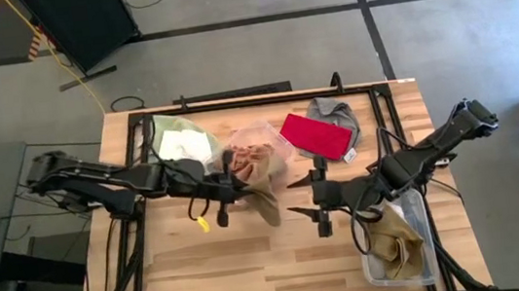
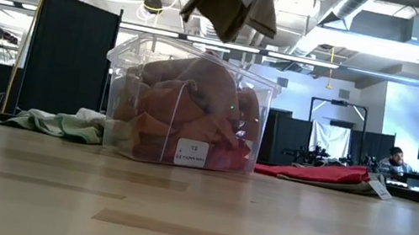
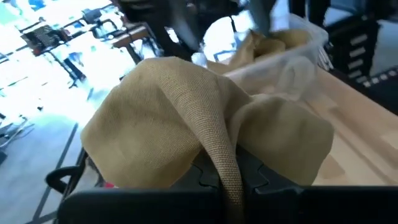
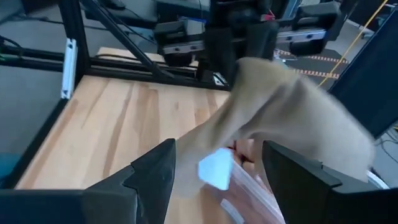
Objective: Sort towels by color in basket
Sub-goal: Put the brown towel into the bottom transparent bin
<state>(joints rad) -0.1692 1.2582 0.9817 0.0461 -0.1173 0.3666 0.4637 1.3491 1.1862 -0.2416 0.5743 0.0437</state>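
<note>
Left gripper [image 1: 244, 181] fingers pinched on the tan-brown towel [image 1: 263, 196], cloth draped over and below them, hanging clear of the tabletop [image 1: 253, 264] with its long axis roughly vertical. Right gripper [image 4: 217, 171] fingers spread wide, holding nothing, towel just ahead between them. Farther back: clear bin [image 2: 186, 105] of rust-orange cloth, then the red towel [image 1: 317, 135].

Bare table [image 1: 214, 263] front; clear bin [image 1: 262, 147] mid-table.
</note>
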